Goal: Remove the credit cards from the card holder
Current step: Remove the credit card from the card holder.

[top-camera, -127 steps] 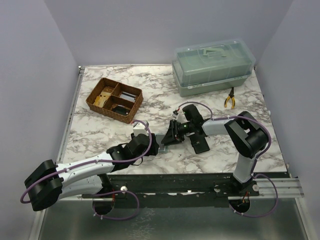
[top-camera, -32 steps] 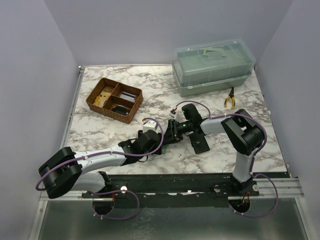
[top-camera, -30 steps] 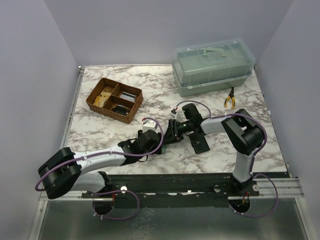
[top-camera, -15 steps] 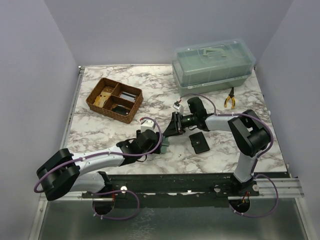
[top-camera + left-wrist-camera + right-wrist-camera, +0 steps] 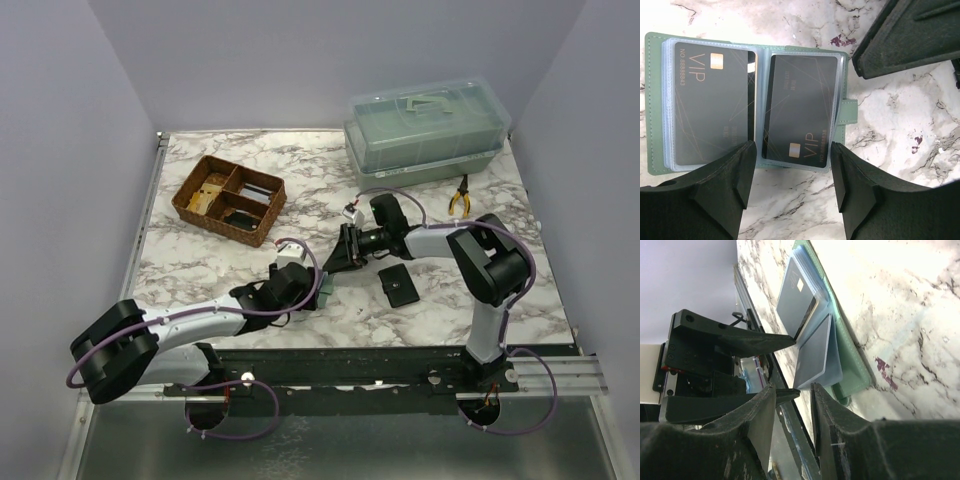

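The sage-green card holder (image 5: pixel 652 100) lies opened flat on the marble, snap tab (image 5: pixel 849 111) to the right. Clear sleeves hold two dark grey "VIP" credit cards, one in the left half (image 5: pixel 710 100) and one in the right half (image 5: pixel 800 107). My left gripper (image 5: pixel 793 165) hovers open over the holder's near edge, with the right-hand card sleeve between its fingers. My right gripper (image 5: pixel 792 390) is open too and empty, low beside the holder (image 5: pixel 850 355) on its tab side. In the top view both grippers, left (image 5: pixel 312 290) and right (image 5: pixel 338 264), meet over the holder (image 5: pixel 326 289).
A black snap wallet (image 5: pixel 398 285) lies just right of the grippers. A wicker basket (image 5: pixel 228 198) with compartments stands at the back left. At the back right are a clear-lidded box (image 5: pixel 425 135) and yellow-handled pliers (image 5: pixel 460 195).
The right wrist has swung toward the far side, its fingers still pointing at the holder. The left gripper has lowered slightly, and the holder's green edge now shows.
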Tool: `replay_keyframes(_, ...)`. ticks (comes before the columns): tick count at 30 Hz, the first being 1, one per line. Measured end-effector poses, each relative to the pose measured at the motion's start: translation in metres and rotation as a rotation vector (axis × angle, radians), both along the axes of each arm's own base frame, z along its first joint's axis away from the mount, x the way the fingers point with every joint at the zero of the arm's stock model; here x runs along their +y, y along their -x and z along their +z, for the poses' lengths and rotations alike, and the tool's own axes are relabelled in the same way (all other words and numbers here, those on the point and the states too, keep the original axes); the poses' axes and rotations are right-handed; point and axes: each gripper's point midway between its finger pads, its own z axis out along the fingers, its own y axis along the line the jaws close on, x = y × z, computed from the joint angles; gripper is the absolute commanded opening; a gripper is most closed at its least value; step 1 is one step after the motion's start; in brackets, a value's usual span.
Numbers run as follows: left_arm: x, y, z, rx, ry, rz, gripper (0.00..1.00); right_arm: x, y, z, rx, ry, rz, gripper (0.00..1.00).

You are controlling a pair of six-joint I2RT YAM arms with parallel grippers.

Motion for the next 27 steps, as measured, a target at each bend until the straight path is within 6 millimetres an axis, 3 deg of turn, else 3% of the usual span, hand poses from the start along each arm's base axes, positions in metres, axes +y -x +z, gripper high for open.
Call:
replay_keyframes(8,0.006,0.000,0.001,-0.010,0.018,0.015,0.65,0.014,-0.004,-0.011,0.011,0.025,0.014,0.42)
replay_keyframes(18,0.010,-0.003,0.005,-0.020,0.031,0.028,0.65,0.014,-0.001,-0.018,0.034,0.048,0.012,0.47)
replay_keyframes(24,0.011,-0.003,0.003,-0.017,0.030,0.030,0.68,0.012,0.001,-0.009,0.013,0.039,0.009,0.48)
replay_keyframes(27,0.010,-0.002,0.003,-0.014,0.032,0.022,0.76,0.011,-0.001,-0.013,0.008,0.057,-0.003,0.47)
